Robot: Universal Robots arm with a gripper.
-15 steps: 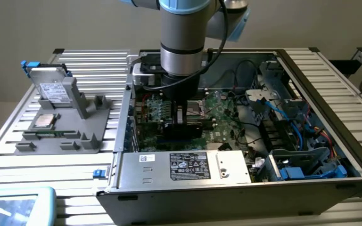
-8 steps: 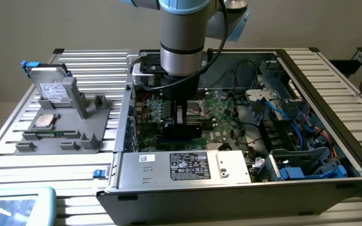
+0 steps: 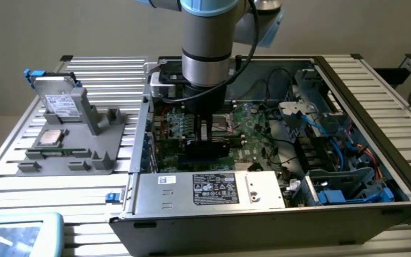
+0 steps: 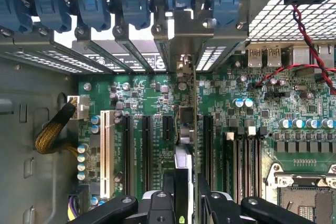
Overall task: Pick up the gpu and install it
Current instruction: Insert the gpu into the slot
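On the exterior view's left, the holder point(image 3: 62, 160) on the table point(image 3: 98, 67) carries a drive point(image 3: 55, 97). In the middle, inside the case point(image 3: 377, 101), the tool point(image 4: 185, 192), partly closed, grips the gpu point(image 4: 184, 156) edge-on, low over the board point(image 4: 136, 93) slots. Pick-up looks done; seating I cannot tell, and the card is not yet released

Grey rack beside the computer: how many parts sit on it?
3: a silver drive standing at the far end, a square chip midway, a narrow stick in front. Others may be hidden.
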